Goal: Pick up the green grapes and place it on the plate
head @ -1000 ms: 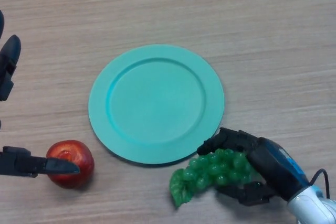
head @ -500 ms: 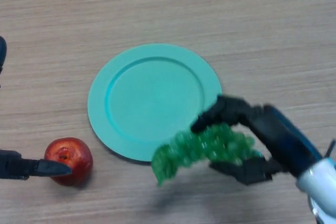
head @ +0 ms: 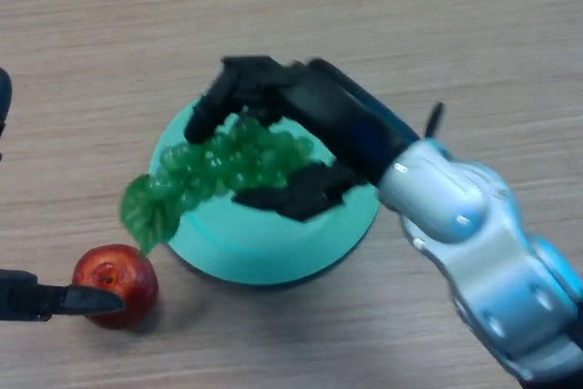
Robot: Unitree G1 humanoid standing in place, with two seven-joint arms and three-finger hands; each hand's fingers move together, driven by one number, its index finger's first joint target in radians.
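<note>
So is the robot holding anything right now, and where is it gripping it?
Yes: the right hand grips the green grapes around the bunch's right end, above the plate.

Right robot hand curled closed, left robot hand at left edge

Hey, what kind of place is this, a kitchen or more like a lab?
Probably a lab or test bench, not a kitchen: a bare wood-grain table holds only a teal plate, a red apple and green grapes gripped in the robot's right hand.
</note>
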